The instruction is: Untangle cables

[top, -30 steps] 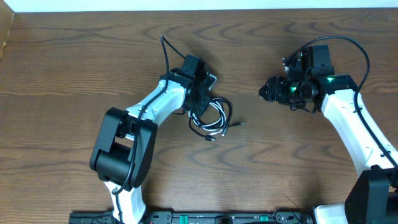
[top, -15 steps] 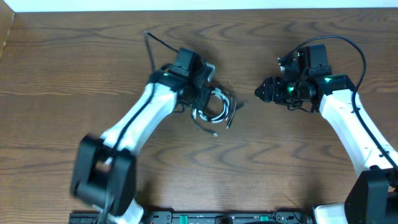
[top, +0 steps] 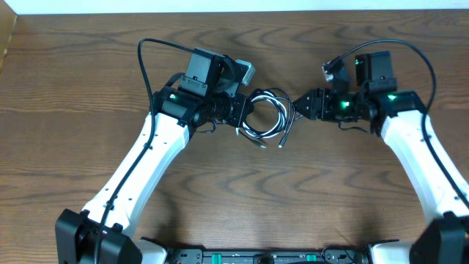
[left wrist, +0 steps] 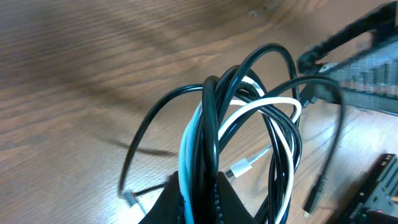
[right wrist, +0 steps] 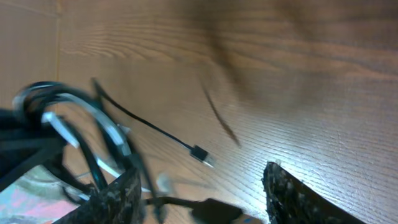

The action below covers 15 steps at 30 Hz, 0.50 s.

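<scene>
The white and black cables (top: 265,117) hang as one tangled coil above the table middle. My left gripper (top: 242,111) is shut on the coil's left side. In the left wrist view the jaws (left wrist: 202,199) pinch black and white strands, with the loops (left wrist: 249,118) fanning out above and a white plug (left wrist: 239,167) dangling. My right gripper (top: 302,105) is open, right at the coil's right edge. In the right wrist view its fingers (right wrist: 199,199) are spread, with blurred loops (right wrist: 81,124) at the left finger and a black plug end (right wrist: 199,154) hanging ahead.
The brown wooden table (top: 73,95) fills the view, with a white wall strip along its far edge. Thick black robot cables loop above each arm (top: 157,45). A dark rail (top: 256,257) runs along the near edge.
My left gripper has lifted the coil and carried it right and slightly back. My right gripper has moved left to the coil's edge. The left arm has swung out wide.
</scene>
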Each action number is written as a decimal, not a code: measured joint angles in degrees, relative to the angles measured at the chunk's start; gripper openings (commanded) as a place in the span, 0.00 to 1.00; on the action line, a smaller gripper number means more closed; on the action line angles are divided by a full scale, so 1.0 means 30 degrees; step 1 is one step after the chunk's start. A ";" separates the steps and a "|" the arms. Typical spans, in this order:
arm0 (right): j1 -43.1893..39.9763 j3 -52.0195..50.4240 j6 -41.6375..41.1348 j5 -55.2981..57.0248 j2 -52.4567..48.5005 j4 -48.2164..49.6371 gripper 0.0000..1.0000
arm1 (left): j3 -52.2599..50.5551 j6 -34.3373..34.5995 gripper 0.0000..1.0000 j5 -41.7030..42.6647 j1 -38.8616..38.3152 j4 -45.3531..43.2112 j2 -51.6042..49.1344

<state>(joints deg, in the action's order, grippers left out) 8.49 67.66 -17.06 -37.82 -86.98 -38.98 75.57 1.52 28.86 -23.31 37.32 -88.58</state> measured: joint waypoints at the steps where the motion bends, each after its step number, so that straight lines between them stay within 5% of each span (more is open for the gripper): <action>1: 0.0000 0.0000 0.0095 -0.0007 0.0321 -0.0058 0.60 | 0.0000 0.0058 0.08 0.0189 0.0000 0.0000 0.0000; 15: 0.0000 0.0000 0.0940 -0.0131 0.1246 -0.0648 0.61 | 0.0000 0.0495 0.07 0.3475 0.0000 0.0051 0.0000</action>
<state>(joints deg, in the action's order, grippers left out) 8.49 67.66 -14.24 -38.22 -83.24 -40.93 75.57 3.01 39.29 -23.31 37.47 -88.58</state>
